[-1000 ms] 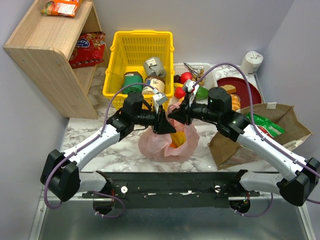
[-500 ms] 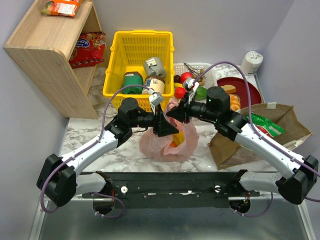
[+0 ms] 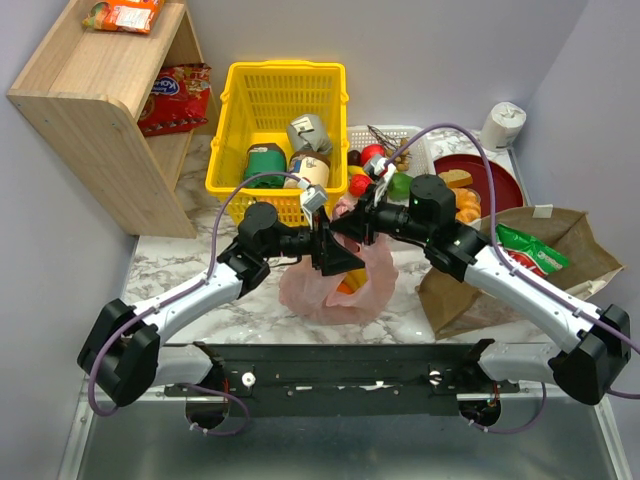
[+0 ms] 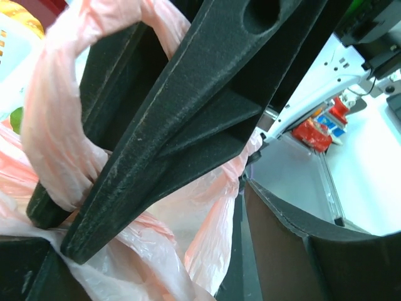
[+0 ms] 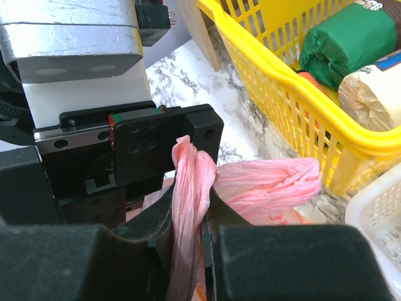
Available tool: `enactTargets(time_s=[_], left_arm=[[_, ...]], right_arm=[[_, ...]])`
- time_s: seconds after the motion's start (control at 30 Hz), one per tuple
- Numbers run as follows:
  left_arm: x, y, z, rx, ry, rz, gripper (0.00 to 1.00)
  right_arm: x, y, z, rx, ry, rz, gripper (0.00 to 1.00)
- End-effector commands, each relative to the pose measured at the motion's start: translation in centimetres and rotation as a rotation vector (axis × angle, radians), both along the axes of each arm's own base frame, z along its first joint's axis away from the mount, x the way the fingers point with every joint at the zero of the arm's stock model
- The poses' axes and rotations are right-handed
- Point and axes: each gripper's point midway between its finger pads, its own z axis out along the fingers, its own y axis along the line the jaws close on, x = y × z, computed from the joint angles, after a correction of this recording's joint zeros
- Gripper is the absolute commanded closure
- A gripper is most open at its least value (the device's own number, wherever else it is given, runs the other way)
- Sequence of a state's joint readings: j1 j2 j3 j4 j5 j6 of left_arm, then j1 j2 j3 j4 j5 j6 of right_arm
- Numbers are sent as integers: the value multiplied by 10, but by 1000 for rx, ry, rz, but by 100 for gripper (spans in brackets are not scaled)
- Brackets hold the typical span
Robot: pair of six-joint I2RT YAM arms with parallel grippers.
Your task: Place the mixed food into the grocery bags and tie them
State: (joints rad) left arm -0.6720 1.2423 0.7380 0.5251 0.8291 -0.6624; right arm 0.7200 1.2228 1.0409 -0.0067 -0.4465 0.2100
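The packing is judged largely done. The brown paper bag (image 3: pixel 470 290) is seen lying at 3 o'clock of the table's centre with the green crisp packet (image 3: pixel 528 250) showing in its mouth, and nothing there appears tied or closed. The pink plastic bag (image 3: pixel 335 295) is stood at the centre, and yellow and orange shapes, taken to be the bananas (image 3: pixel 352 272) and the small fruit, are made out through its film. No finished knot can be found, so tying is reckoned the work left. Both arms are reached inward from 7 and 5 o'clock, and their wrists are brought nose to nose just above the pink bag. A twisted handle strand is pinched tight in the right gripper (image 5: pixel 188 222). The fingers of the left gripper (image 3: pixel 325 247) are spread wide, with loose film lying between them and nothing clamped. A handle loop (image 4: pixel 53 125) is seen draped round a dark finger opposite.
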Motion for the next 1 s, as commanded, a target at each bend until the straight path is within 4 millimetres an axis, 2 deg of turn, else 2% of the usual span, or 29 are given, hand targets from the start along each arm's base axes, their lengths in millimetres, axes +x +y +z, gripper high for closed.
enactTargets(time_s=[0.0,0.2,0.27,0.3,0.33,0.4,0.43,0.47,0.6,0.63,0.67,0.73,0.8,0.83,0.87,0.9,0.93,0.97], left_arm=[[0,-8,11,-65,-21,15,24],[13,-13,2,-52,16,90,26],[17,-12,-1,-49,29,115,32],[18,-12,-2,-49,33,122,36],[20,-12,-1,-53,33,133,45],[22,-12,-4,-56,51,149,55],[23,-12,-4,-59,58,158,64],[23,-12,-6,-60,73,162,69],[22,-11,-5,-88,80,167,90],[22,-11,-6,-87,79,167,98],[21,-10,-5,-89,76,164,100],[20,-10,-6,-82,68,160,100],[18,-8,-9,-63,68,157,100],[18,-7,-10,-52,48,160,100],[17,-6,-8,-48,35,159,100],[16,-5,-14,-17,46,162,100],[17,-4,-16,0,16,165,100],[17,-2,-14,7,3,167,100]], right_arm=[[4,4,-6,15,13,-14,77],[7,3,-4,32,24,-42,77],[7,2,-5,34,30,-49,77],[7,2,-5,38,36,-52,77],[7,2,-5,39,39,-54,77],[8,1,-7,41,49,-65,77],[8,0,-6,43,48,-73,77],[9,0,-5,45,49,-76,77],[5,-1,-3,53,55,-68,71],[4,-2,0,53,52,-68,67],[2,-4,2,56,49,-71,63],[1,-8,9,52,37,-80,50],[-1,-15,27,71,-12,-96,40],[-3,-21,22,38,3,-110,31],[-5,-25,35,48,-21,-116,25],[-8,-30,46,52,-53,-119,22],[-12,-35,50,41,-59,-119,14],[-15,-38,61,51,-79,-118,11]])
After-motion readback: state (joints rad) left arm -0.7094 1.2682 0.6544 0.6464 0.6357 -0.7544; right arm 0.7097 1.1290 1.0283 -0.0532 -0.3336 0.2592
